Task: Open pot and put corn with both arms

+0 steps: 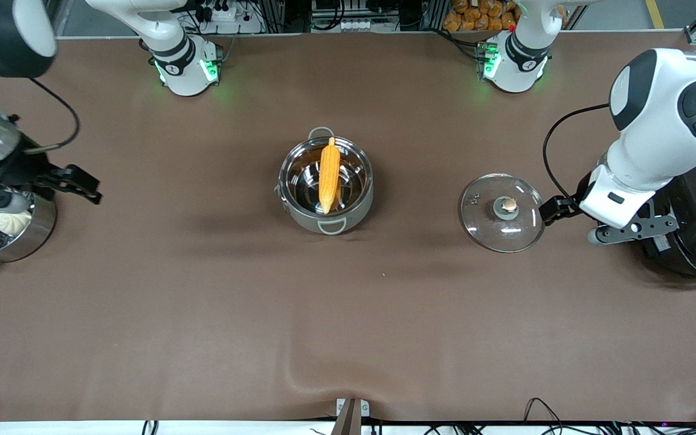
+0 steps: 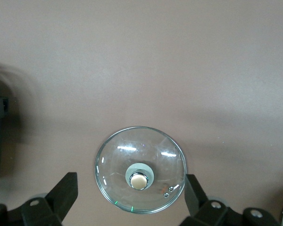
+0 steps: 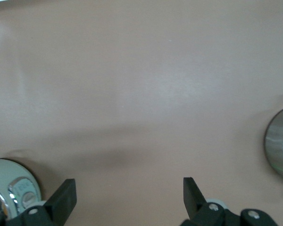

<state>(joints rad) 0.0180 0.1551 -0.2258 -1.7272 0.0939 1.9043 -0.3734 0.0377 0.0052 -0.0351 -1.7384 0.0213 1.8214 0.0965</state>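
Since the corn [image 1: 329, 175] already lies in the pot [image 1: 326, 185] and the lid [image 1: 502, 212] rests on the tabletop [image 1: 203, 302], both steps look finished; left claw [image 2: 129, 193] over the lid and right claw [image 3: 129, 195] near the steamer pot [image 1: 3, 226] hang spread and empty, needing only retreat.

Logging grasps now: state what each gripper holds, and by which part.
Nothing is held. The left gripper is open, apart from the glass lid. The right gripper is open by the steamer pot. The corn lies in the pot.

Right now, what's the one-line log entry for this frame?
pot: open | corn: in pot | lid: on table beside pot | left claw: open, empty, by lid | right claw: open, empty, by steamer pot
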